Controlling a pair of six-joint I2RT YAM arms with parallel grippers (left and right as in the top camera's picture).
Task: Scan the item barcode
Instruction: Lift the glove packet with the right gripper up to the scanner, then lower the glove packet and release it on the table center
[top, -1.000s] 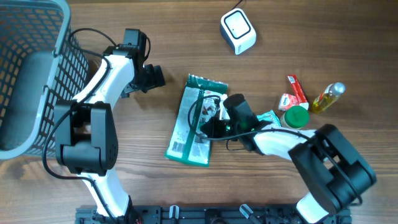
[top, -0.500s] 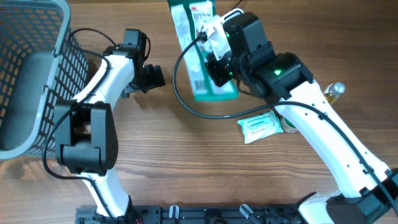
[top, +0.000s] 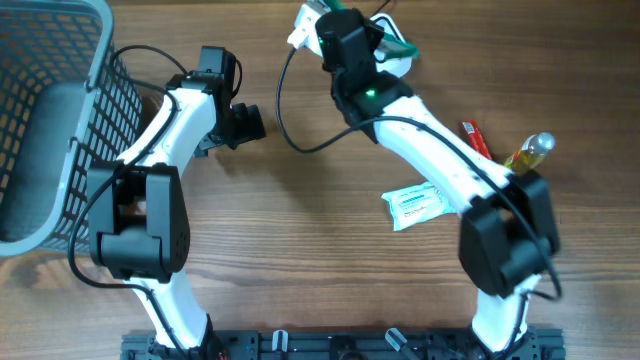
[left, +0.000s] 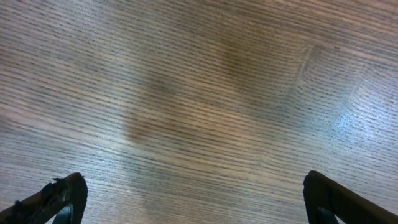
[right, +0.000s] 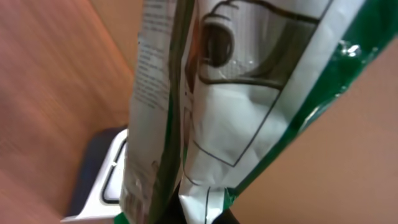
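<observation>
One packet, green and white with a drawing printed on it, is pinched in the right hand, whose jaws are pressed together on its lower edge. It hangs in the air right over the one scanner, a white box with a dark-rimmed pale window, which peeps out below and beside it in the wrist view. From overhead the right arm reaches out over the scanner and hides most of it.

The left hand is well off to the left of the scanner, spread wide and holding nothing. Its two fingers show only at the bottom corners of its own view, with bare desk between them.

Several small things lie on the desk nearer the robot than the scanner, off to its right, among them one white sachet with green print, one red tube and one little yellow bottle. The tube and the bottle lie near each other, the sachet apart from both.

One grey wire basket stands far left of the scanner, beyond the left arm
</observation>
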